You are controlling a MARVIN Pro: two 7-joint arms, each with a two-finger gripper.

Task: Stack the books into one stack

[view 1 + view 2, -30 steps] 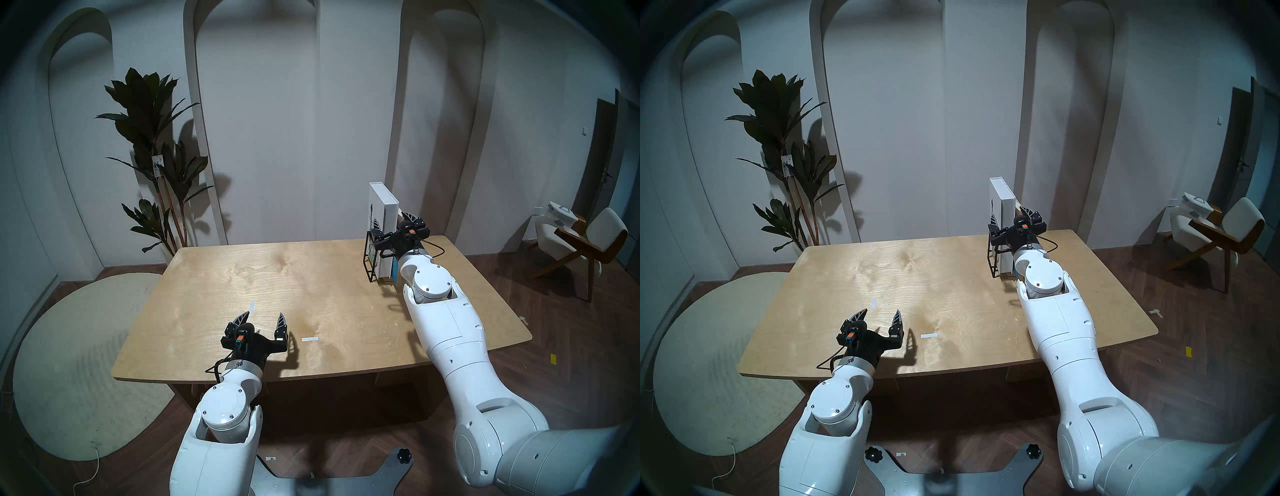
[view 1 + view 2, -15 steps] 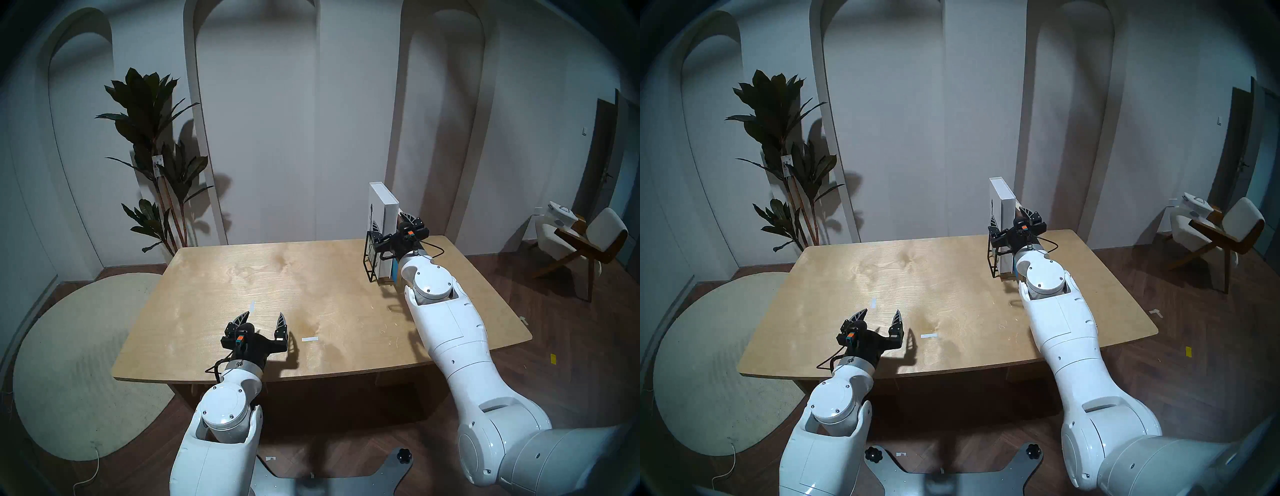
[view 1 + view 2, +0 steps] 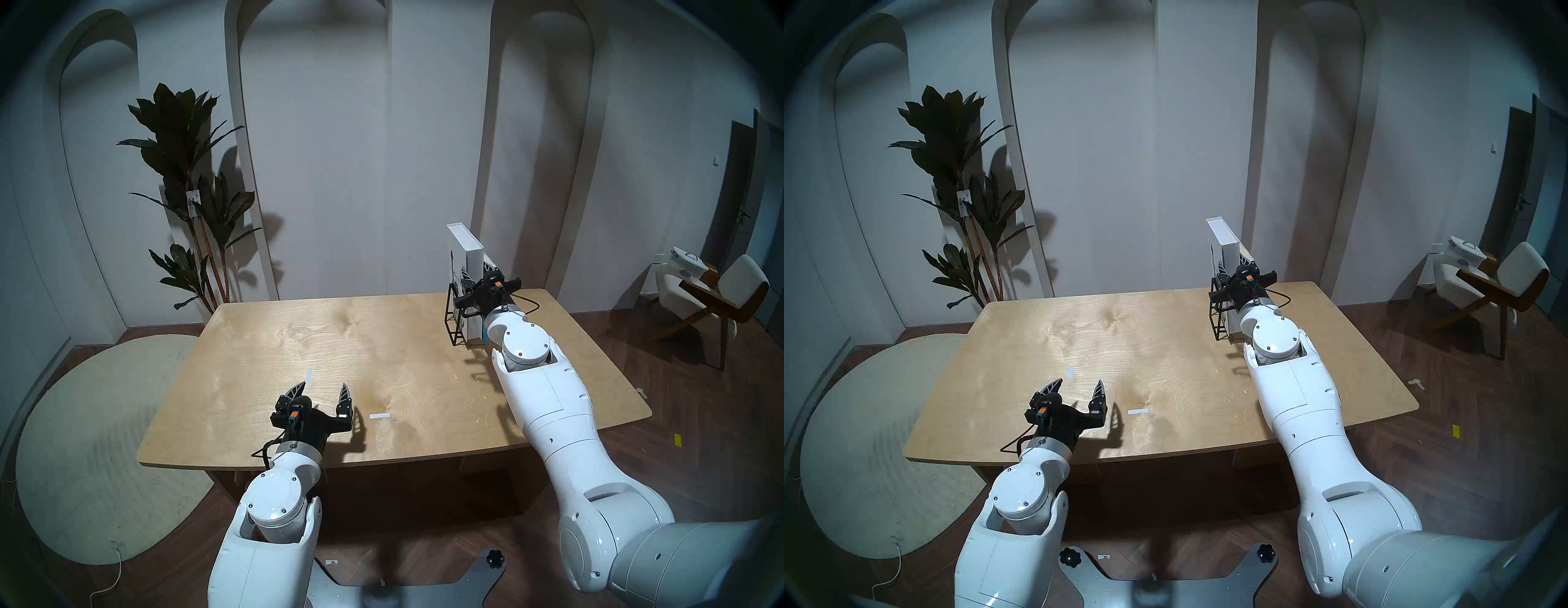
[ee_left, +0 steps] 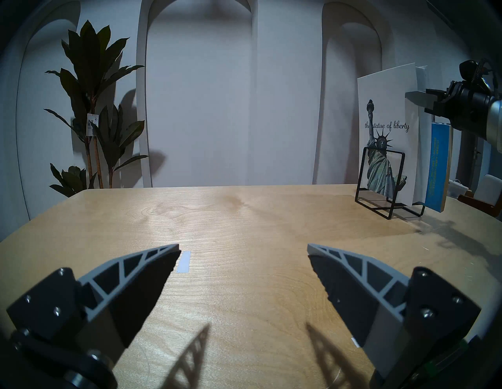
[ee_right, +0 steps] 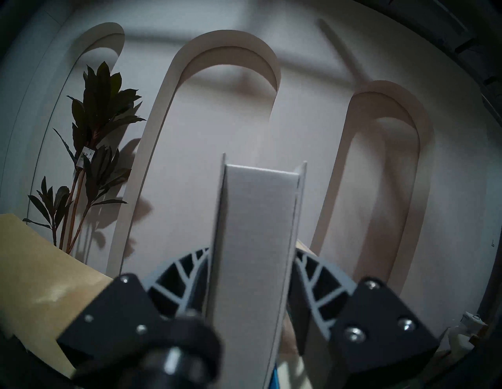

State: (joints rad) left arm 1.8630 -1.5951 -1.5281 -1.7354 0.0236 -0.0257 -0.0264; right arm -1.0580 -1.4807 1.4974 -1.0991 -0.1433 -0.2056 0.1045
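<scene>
The large white hardcover (image 3: 471, 254) stands upright in a black wire rack (image 3: 452, 319) at the table's far right, tilted slightly left. Its cover with a dark statue figure shows in the left wrist view (image 4: 387, 108). My right gripper (image 3: 477, 274) is shut on it, one finger on each cover, as the right wrist view (image 5: 252, 251) shows. The blue-green paperback (image 4: 437, 168) stands against its right side. A beige edge of the third book (image 3: 488, 259) peeks out behind the right finger. My left gripper (image 3: 323, 386) is open and empty over the table's front left.
The wooden table (image 3: 339, 339) carries two small white tape strips (image 3: 379, 415) near my left gripper. A tall plant (image 3: 191, 191) stands behind the far left corner. A chair (image 3: 717, 297) is off to the right, a pale rug (image 3: 85, 446) on the left floor.
My right gripper's fingers have closed onto the white hardcover, and the book's top has leaned a little to the left. The left arm has not moved.
</scene>
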